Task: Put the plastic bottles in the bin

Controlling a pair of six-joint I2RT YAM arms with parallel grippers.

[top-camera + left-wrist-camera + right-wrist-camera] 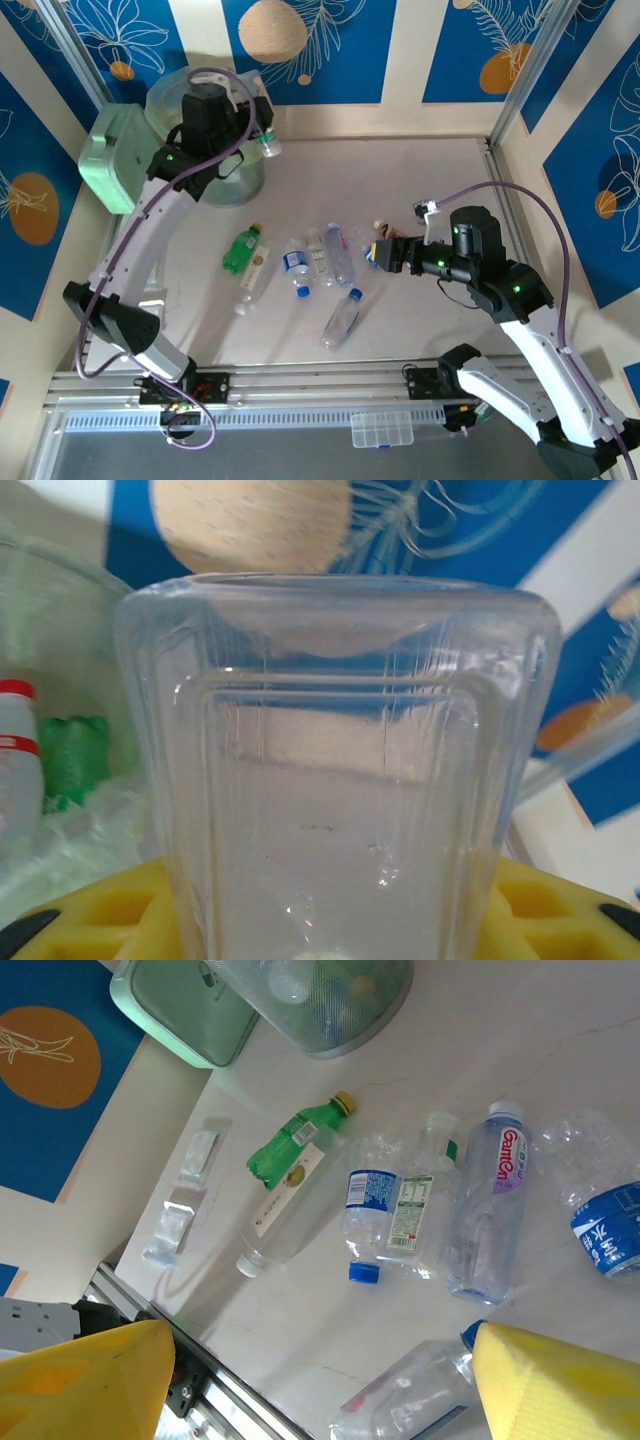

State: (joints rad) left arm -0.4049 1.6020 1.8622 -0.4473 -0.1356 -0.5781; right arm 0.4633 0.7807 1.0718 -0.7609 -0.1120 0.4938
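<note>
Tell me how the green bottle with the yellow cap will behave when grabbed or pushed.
The green bottle lies on its side on the smooth table, so a sideways push would probably roll it. It looks empty and dented, so it is likely light and apt to buckle under a firm squeeze. Its glossy wall might slip.

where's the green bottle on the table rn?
Top view: the green bottle lies left of centre, beside a clear bottle, just in front of the bin.

Clear, glossy plastic bottles (485, 1210), some crumpled; bin (340, 1020) translucent pale-green plastic, finely textured; table (560, 1050) smooth, matt, faintly veined.
</note>
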